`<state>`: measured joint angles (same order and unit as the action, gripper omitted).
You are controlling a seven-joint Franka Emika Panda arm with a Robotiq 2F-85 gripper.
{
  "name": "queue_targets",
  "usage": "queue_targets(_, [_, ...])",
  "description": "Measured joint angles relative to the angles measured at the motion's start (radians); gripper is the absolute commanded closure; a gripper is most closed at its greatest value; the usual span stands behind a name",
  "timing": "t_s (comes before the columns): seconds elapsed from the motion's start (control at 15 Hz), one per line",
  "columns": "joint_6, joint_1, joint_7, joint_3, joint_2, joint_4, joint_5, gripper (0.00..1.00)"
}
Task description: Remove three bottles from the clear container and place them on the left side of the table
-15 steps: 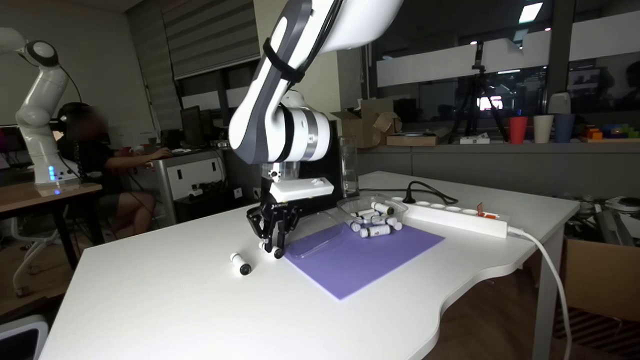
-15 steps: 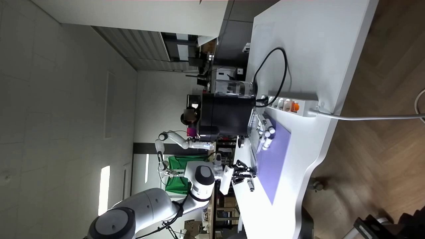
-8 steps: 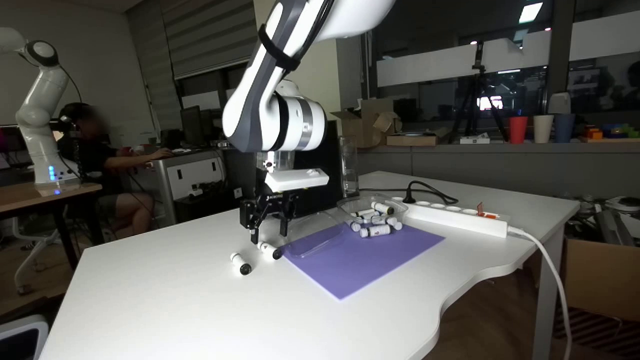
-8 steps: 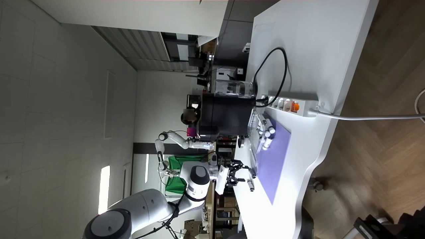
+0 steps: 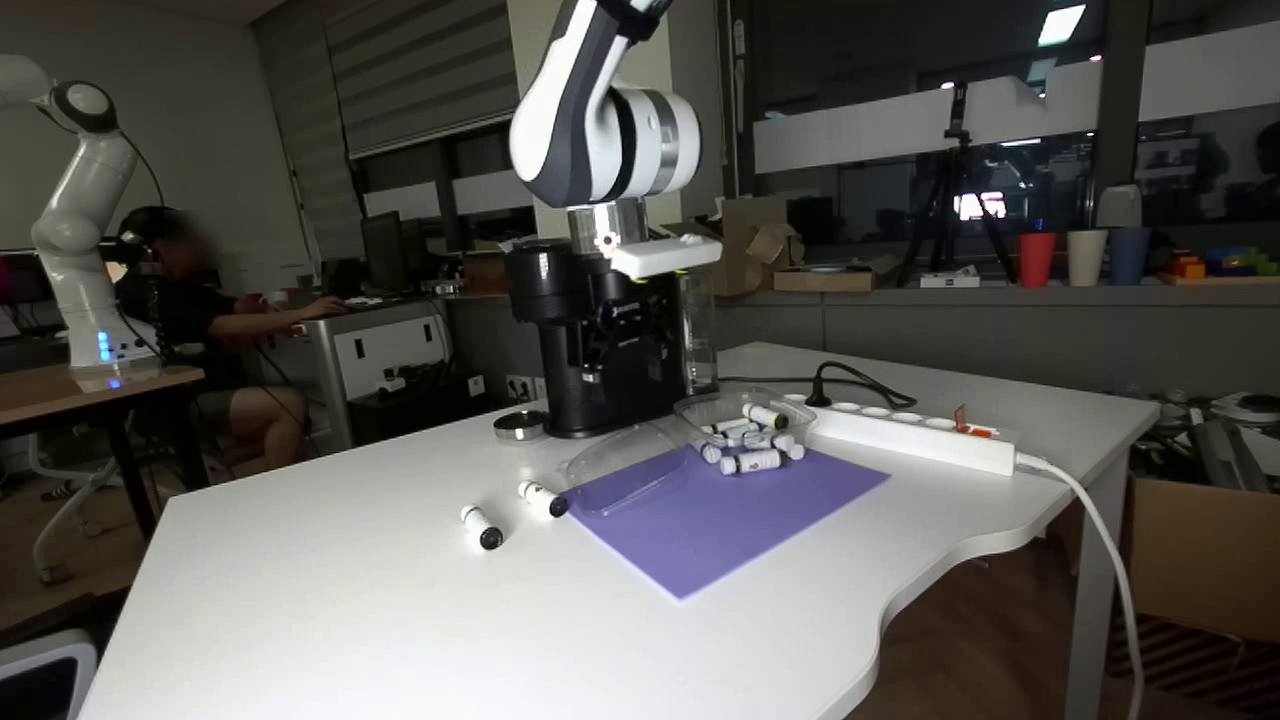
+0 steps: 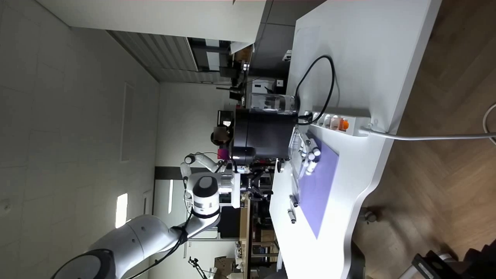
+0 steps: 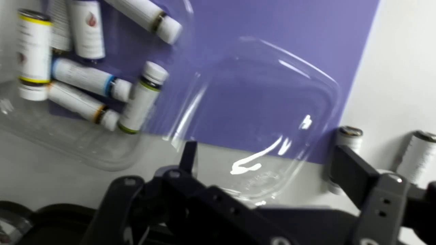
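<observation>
The gripper (image 7: 267, 153) is spread wide, so swing it above the clear container (image 7: 81, 144), then softly squeeze the yellow-ringed bottle (image 7: 35, 54) in there round its middle.

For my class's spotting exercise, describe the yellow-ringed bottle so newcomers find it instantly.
On the white table, find the purple mat. The clear container overlapping it holds white-labelled bottles; the target bottle alone shows bright yellow rings at both label ends.

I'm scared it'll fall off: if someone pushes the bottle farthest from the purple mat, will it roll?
The bottle probably would roll, being round and lying on its side. It might travel far, since the table looks flat and smooth.
</observation>
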<state>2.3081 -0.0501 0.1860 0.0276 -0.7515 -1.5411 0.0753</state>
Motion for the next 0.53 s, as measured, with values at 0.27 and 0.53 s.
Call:
queue_targets(0.27, [-0.185,0.022,0.094,-0.064,0.015,0.039,0.146,0.0])
queue_targets(0.53, [-0.236,0.05,0.152,-0.084,0.002,0.093,0.207,0.0])
